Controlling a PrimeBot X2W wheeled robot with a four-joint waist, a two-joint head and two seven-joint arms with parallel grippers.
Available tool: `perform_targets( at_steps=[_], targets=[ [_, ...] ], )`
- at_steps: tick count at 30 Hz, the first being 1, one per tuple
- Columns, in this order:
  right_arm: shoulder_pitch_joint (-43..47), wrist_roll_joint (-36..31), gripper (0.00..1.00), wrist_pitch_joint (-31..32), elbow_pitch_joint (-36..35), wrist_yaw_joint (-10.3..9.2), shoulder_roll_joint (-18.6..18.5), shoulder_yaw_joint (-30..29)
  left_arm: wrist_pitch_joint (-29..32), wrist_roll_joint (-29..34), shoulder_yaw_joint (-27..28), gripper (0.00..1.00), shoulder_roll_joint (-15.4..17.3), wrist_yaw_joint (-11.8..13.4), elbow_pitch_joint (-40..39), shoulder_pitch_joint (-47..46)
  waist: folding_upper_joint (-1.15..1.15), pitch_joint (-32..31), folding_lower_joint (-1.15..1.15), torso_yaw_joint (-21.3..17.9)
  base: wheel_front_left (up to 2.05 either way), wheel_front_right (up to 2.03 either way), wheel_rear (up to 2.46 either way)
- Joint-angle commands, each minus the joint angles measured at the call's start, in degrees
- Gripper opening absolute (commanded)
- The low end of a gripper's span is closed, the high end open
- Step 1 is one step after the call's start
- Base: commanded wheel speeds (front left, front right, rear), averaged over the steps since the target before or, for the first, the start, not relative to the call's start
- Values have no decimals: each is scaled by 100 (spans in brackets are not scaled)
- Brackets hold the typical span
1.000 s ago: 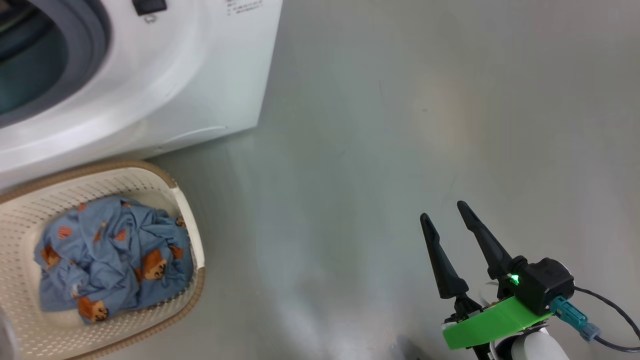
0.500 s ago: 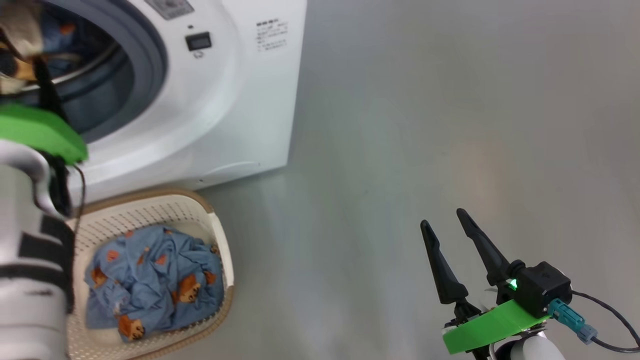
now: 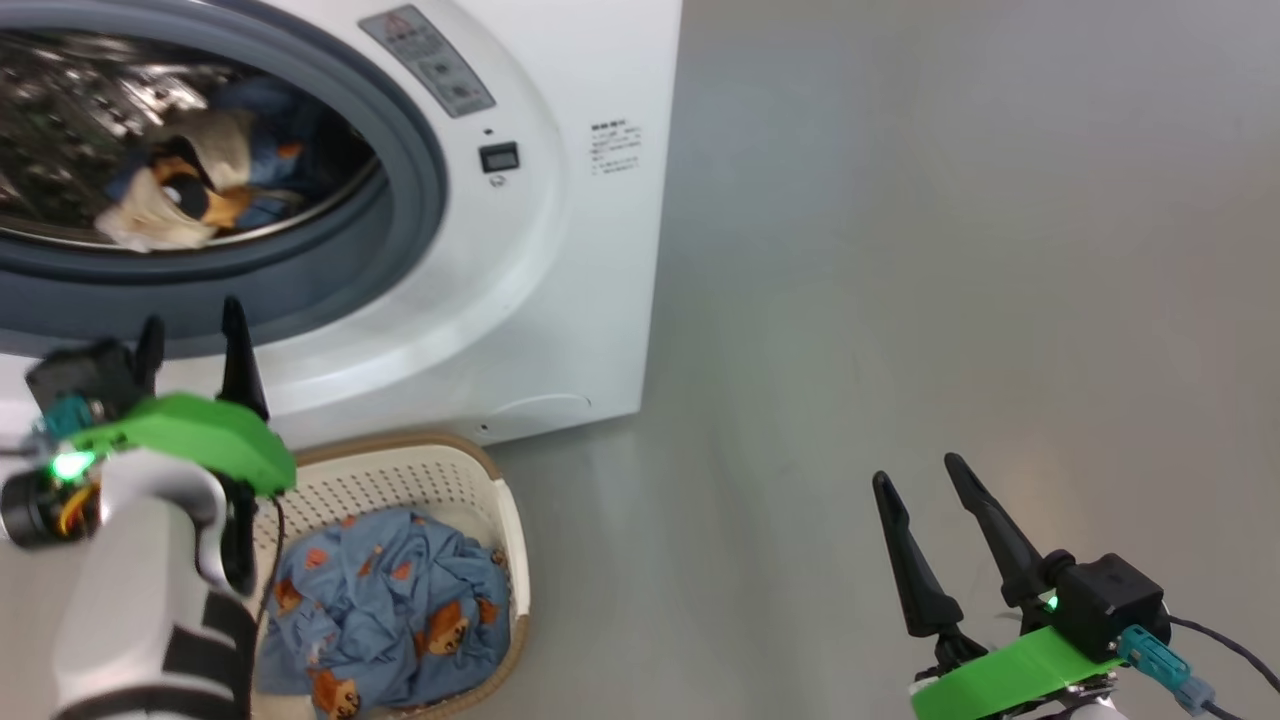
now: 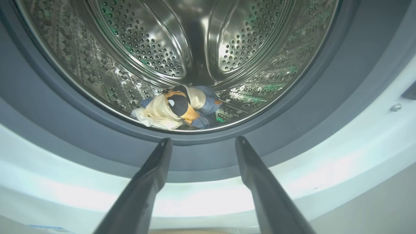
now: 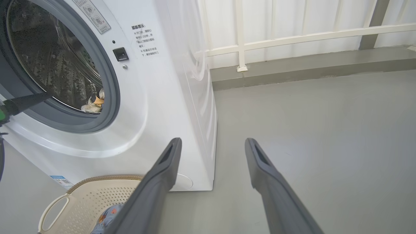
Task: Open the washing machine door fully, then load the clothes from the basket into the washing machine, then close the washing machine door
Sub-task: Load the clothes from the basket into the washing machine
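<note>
place: laundry area | signs: washing machine, basket, grey floor, white railing

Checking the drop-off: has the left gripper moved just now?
Yes. The left gripper has drawn back from the drum of the washing machine to its lower grey seal, jaws open.
</note>
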Motion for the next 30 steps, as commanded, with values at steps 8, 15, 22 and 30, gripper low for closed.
perform_targets(
  at_steps=[8,15,22,30],
  targets=[
    [132,-115,100,-27,-184,9,-27,-86,-35,-17,129,100,-44,-151,-874,1139,0,-514,1,303,0,0,0],
    [262,-186,100,-27,-180,9,-27,-115,-35,168,-14,100,-133,-72,-1588,2178,0,-881,1,351,0,0,0],
    [450,-250,100,-27,-195,9,-64,-153,-35,61,-104,100,-185,102,-2521,3342,0,-1220,1,445,0,0,0],
    [582,-271,100,-27,-232,9,-86,-286,-35,-347,-433,100,-195,488,-3429,4321,0,-1340,1,658,0,0,0]
  ],
)
